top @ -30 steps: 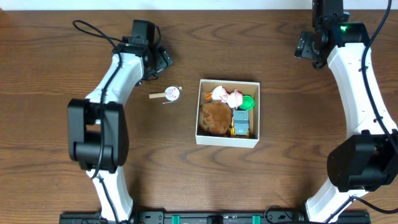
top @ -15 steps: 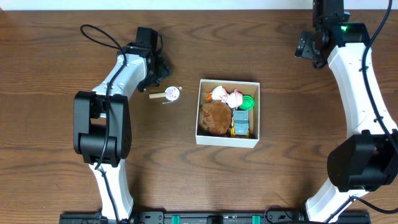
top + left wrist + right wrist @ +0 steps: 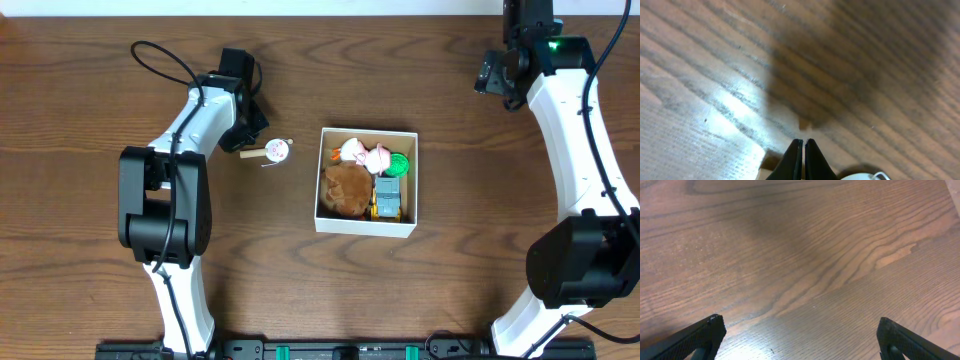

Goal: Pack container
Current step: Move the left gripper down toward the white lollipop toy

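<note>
A: What's hard to read?
B: The left wrist view cuts the left gripper (image 3: 803,145) off at the frame bottom. The stick toy (image 3: 275,150) shows there only as a white sliver and a tan stick end. Can't tell if the tips touch its stick. Right gripper (image 3: 799,321): only two fingertips in the bottom corners, bare table (image 3: 800,240) between them.
A: Changes from a second ago?
B: The left gripper has come from nearer the far edge down to the toy's stick end. Its jaws have gone from spread to pressed together, with nothing seen between them. The right gripper is in the same spot by the far right corner, jaws wide, empty. Toy and container unmoved.
A: Counts?
B: One container (image 3: 366,226), mid-table, slightly right of centre. Inside: one brown plush (image 3: 346,189), what look like two pink-white figures (image 3: 365,155), one green disc (image 3: 400,163), one grey-yellow vehicle (image 3: 387,198). One toy outside, just left of the container. Two arms.
</note>
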Controlling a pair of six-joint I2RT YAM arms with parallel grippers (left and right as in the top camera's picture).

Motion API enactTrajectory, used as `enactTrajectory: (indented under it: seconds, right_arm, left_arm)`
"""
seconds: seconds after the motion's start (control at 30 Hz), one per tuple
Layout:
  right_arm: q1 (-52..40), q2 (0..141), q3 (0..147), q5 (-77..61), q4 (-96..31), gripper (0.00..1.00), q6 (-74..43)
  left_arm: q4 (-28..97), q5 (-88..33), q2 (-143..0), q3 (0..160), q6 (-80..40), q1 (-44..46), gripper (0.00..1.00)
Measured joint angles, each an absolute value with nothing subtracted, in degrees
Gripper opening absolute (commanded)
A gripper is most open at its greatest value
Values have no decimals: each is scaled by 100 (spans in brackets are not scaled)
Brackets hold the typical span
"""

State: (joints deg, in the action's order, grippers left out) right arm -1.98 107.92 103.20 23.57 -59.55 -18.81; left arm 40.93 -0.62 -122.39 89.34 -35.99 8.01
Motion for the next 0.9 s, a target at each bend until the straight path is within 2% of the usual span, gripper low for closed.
enactTrajectory:
  seconds: [0.5,0.9]
  right_arm:
    - [-198,10792,10320,2357,-5955,99,-1883]
    - [-198,10792,10320,2355,-5955,99,-1881]
  left_arm:
    - [5105,-62,-12239,8934,-3599,805,6]
    - [5212,-220,-12239,8934,-3599,1066,6]
